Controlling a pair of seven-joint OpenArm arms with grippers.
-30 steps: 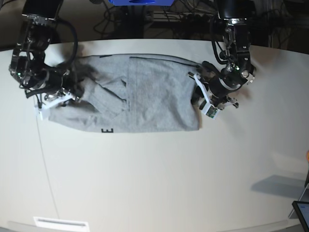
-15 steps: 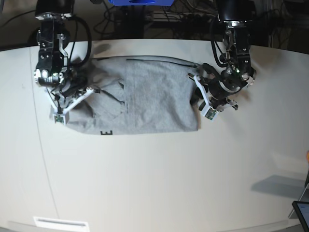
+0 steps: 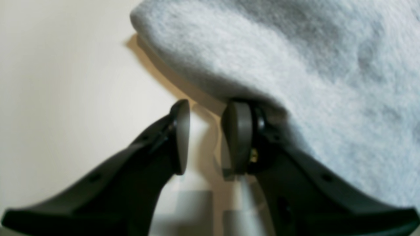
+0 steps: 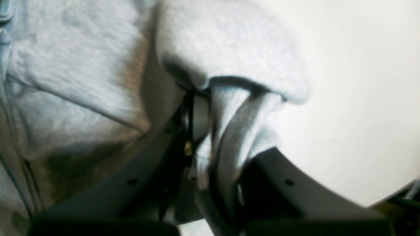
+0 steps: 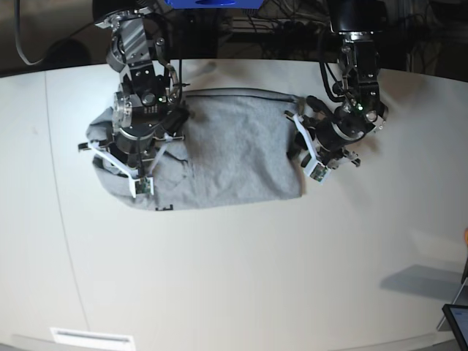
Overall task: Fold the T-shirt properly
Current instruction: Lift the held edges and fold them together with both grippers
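The light grey T-shirt lies spread across the back of the white table, its left part lifted and bunched. In the base view my right gripper is over that bunched left part. The right wrist view shows that gripper shut on a fold of the T-shirt. My left gripper sits at the shirt's right edge. In the left wrist view it is open with only bare table between the fingers, and the T-shirt's hem rests against the outer side of the right finger.
Dark cables and a blue object lie behind the table's far edge. A white label is at the near left edge. A dark screen corner shows at the bottom right.
My right arm has swung inward toward the shirt's middle, carrying the shirt's left part with it, so the cloth there is now bunched and narrower. The left arm has hardly moved.
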